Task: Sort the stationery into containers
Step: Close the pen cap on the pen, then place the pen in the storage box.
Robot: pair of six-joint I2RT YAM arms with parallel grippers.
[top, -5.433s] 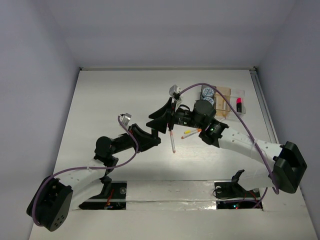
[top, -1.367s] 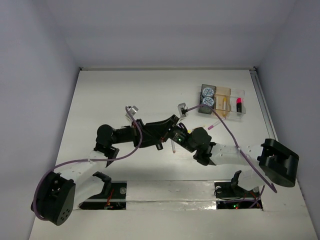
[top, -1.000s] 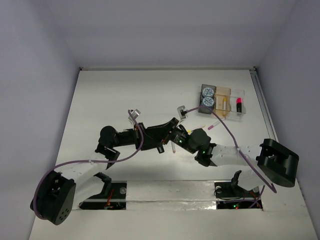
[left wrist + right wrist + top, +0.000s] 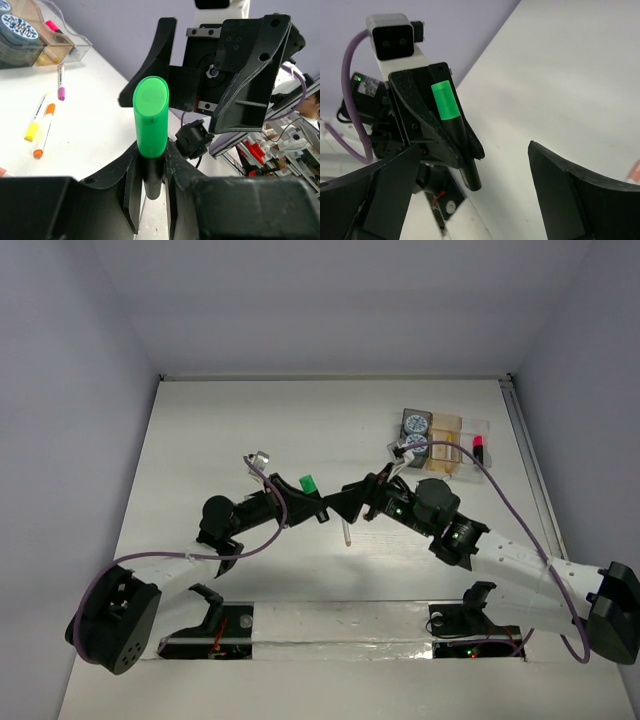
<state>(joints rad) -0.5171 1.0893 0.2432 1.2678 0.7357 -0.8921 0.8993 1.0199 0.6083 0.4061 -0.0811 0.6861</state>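
My left gripper is shut on a black highlighter with a green cap, held upright above the table; it fills the left wrist view between the fingers. My right gripper is open and empty, facing it from the right a short gap away. In the right wrist view the highlighter stands ahead of the wide-open fingers. The containers sit at the back right with two blue-white rolls and a pink-capped highlighter. A pink-white pen lies under the grippers.
Yellow, orange and purple pens lie loose on the table between the grippers and the trays. A purple cable loops over the trays. The side wall stands just right of the trays.
The two grippers were pressed close together; now they have drawn apart. The green-capped highlighter shows in my left gripper, which moved a little, and my right arm has swung right.
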